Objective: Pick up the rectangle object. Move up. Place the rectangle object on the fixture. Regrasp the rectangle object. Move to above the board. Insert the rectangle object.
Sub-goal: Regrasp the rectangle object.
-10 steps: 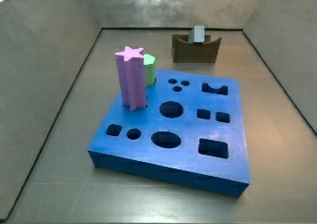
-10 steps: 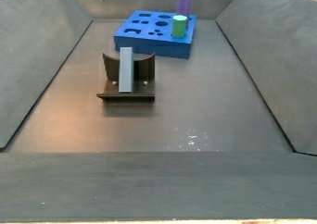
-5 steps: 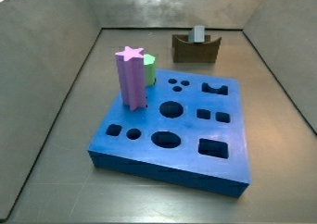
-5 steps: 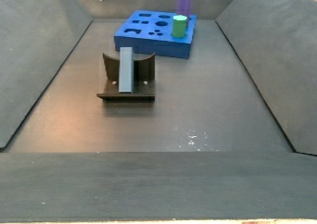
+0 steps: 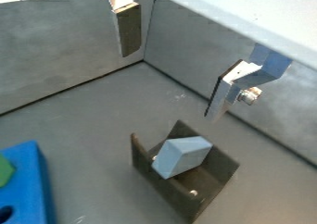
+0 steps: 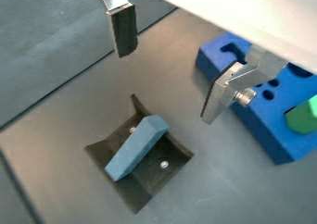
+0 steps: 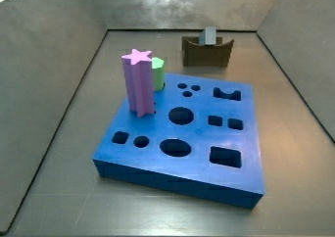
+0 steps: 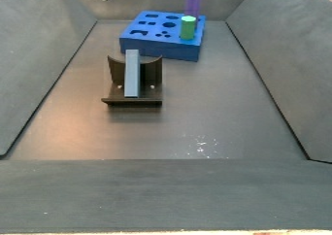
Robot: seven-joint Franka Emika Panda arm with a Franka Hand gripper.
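The steel-blue rectangle object (image 5: pixel 183 155) (image 6: pixel 136 146) rests tilted in the notch of the dark fixture (image 5: pixel 213 183) (image 6: pixel 169 165). Both side views show it there too, the rectangle object (image 7: pixel 210 35) (image 8: pixel 131 72) standing up out of the fixture (image 7: pixel 206 54) (image 8: pixel 151 76). My gripper (image 5: pixel 173 61) (image 6: pixel 171 61) hangs well above the fixture, open, with nothing between its fingers (image 5: pixel 128 29) (image 6: pixel 121 31). The blue board (image 7: pixel 203 136) (image 8: pixel 162 50) (image 6: pixel 264 126) lies apart from the fixture. The gripper is almost wholly out of frame in both side views.
A tall purple star post (image 7: pixel 139 82) (image 8: pixel 193 0) and a green peg (image 7: pixel 159 77) (image 8: pixel 187 27) stand in the board. Grey sloping walls enclose the dark floor on all sides.
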